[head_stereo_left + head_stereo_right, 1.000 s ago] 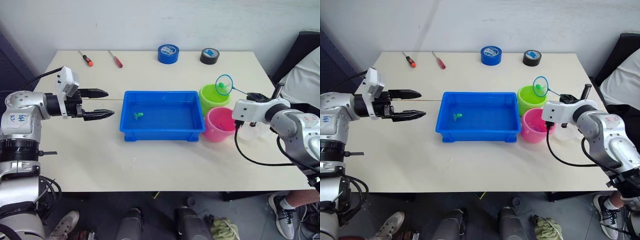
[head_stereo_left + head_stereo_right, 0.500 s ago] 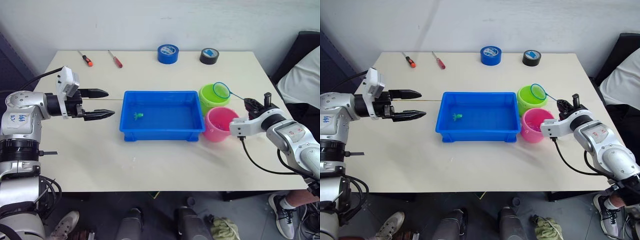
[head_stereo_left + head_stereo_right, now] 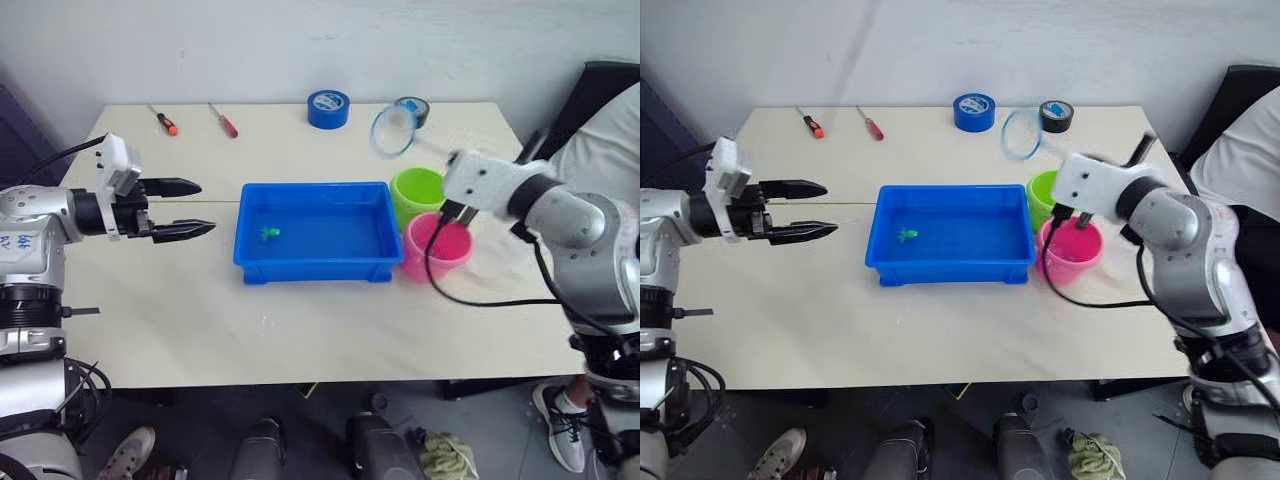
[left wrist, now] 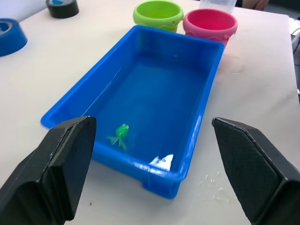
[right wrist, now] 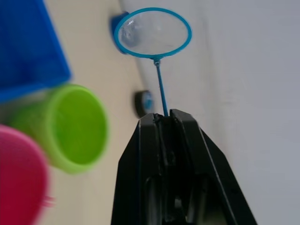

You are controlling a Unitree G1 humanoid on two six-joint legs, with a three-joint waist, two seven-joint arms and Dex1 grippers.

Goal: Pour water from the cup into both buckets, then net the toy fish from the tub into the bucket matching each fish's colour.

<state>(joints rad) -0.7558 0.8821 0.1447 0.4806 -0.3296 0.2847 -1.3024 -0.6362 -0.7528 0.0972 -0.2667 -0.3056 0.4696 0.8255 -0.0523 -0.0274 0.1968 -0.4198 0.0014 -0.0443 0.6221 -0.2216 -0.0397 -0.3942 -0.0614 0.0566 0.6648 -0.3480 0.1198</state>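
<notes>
Right tool (image 5: 164,117), pinching the blue-rimmed hoop net's (image 5: 153,33) handle, holds it above the buckets, with the tiny green plastic fish (image 3: 267,233) lying leftward in the shallow blue plastic tub (image 3: 315,272).

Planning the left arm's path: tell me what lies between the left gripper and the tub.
Nothing: in the left eye view, bare table separates the open left gripper from the blue tub, which holds a green toy fish.

Net (image 3: 1021,134) raised above table — green fish (image 3: 906,235) in blue tub (image 3: 952,272), left hand (image 3: 812,210) open.
</notes>
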